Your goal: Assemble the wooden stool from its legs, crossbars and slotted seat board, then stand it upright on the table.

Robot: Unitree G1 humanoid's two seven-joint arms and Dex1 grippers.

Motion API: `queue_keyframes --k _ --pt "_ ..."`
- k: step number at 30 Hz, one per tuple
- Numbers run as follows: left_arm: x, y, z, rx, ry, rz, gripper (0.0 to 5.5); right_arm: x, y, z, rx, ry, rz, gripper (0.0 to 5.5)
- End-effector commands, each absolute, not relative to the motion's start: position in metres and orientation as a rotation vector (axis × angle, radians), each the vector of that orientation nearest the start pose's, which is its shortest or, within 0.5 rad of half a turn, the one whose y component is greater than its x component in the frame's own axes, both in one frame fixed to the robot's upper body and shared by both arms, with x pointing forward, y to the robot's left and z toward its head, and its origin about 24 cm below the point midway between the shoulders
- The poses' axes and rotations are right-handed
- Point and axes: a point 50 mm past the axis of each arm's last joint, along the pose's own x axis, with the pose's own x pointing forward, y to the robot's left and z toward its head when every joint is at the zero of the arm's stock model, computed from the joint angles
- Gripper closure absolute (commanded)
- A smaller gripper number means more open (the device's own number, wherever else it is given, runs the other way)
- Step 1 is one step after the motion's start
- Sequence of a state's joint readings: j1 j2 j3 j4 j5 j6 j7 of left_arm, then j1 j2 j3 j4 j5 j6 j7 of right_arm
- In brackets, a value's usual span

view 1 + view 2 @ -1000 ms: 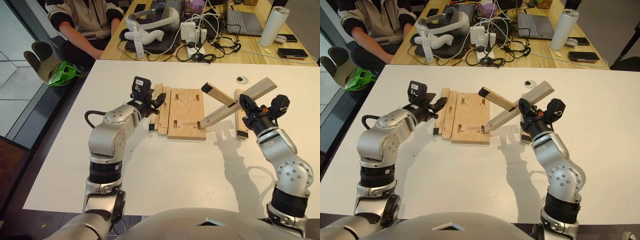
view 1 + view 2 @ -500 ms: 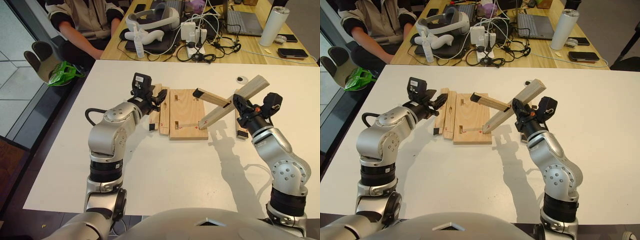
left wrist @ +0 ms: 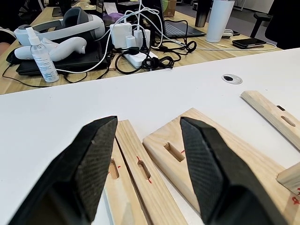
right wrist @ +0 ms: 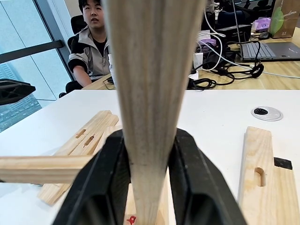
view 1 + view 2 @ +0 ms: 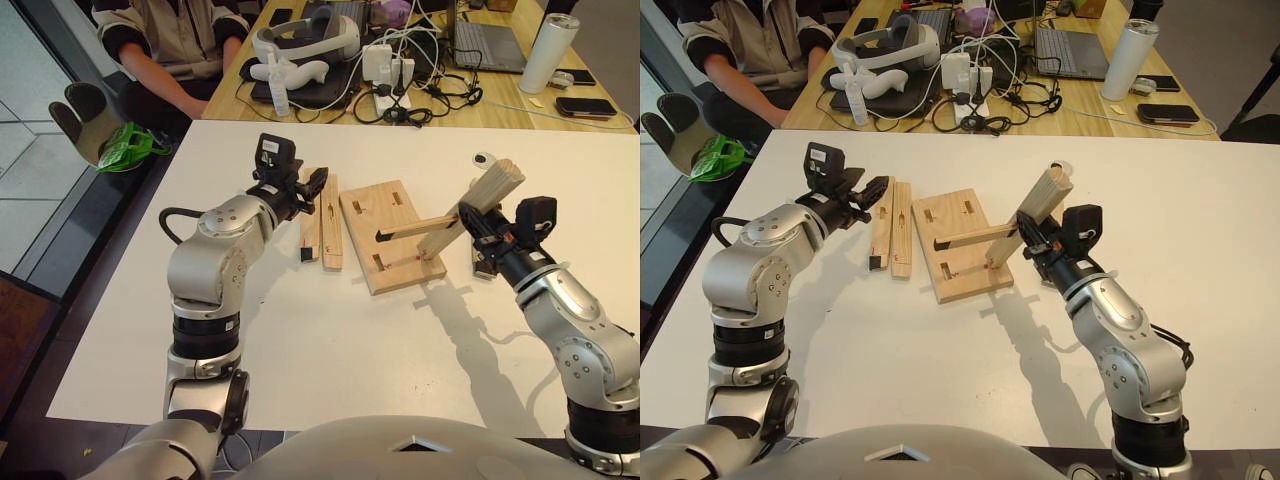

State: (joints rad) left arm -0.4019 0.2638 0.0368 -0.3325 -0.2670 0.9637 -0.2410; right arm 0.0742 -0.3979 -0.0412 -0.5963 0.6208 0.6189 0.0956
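The slotted seat board (image 5: 385, 222) lies flat mid-table, turned at an angle. My right gripper (image 5: 478, 222) is shut on a wooden leg (image 5: 480, 200), tilted steeply, with its lower end on the board's right edge. A crossbar (image 5: 405, 232) sticks out from that leg to the left over the board. In the right wrist view the leg (image 4: 150, 84) sits clamped between both fingers (image 4: 105, 187). Another leg (image 4: 260, 159) lies on the table beside the right gripper. Two legs (image 5: 322, 212) lie side by side left of the board. My left gripper (image 5: 308, 187) hovers open over their far ends, holding nothing.
A grommet (image 5: 484, 158) sits in the white table behind the right gripper. The wooden desk beyond holds a headset (image 5: 305, 35), spray bottle (image 5: 277, 85), cables, laptop and a steel tumbler (image 5: 548, 50). The near half of the table is bare.
My right gripper swung the leg and crossbar more upright. The seat board turned and slid toward the front right. My left gripper rose a little.
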Motion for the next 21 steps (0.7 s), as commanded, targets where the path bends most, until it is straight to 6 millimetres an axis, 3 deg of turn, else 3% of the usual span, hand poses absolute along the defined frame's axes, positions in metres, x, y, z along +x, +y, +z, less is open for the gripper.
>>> queue_keyframes --k 1,5,11,14,17,21 --pt "0.298 0.152 0.147 0.073 0.242 -0.379 3.03 0.213 -0.17 0.093 0.06 0.264 0.359 4.51" --pt "0.3 0.153 0.149 0.097 0.251 -0.399 3.03 0.212 -0.167 0.089 0.028 0.275 0.335 4.51" --pt "0.305 0.146 0.153 0.117 0.263 -0.449 3.03 0.229 -0.157 0.094 -0.097 0.263 0.232 4.51" --pt "0.305 0.143 0.155 0.122 0.267 -0.467 3.03 0.225 -0.148 0.092 -0.158 0.271 0.23 4.51" --pt "0.303 0.143 0.153 0.122 0.275 -0.475 3.03 0.218 -0.145 0.087 -0.145 0.301 0.228 4.5" --pt "0.304 0.14 0.155 0.122 0.272 -0.484 3.03 0.223 -0.149 0.086 -0.097 0.307 0.175 4.5"
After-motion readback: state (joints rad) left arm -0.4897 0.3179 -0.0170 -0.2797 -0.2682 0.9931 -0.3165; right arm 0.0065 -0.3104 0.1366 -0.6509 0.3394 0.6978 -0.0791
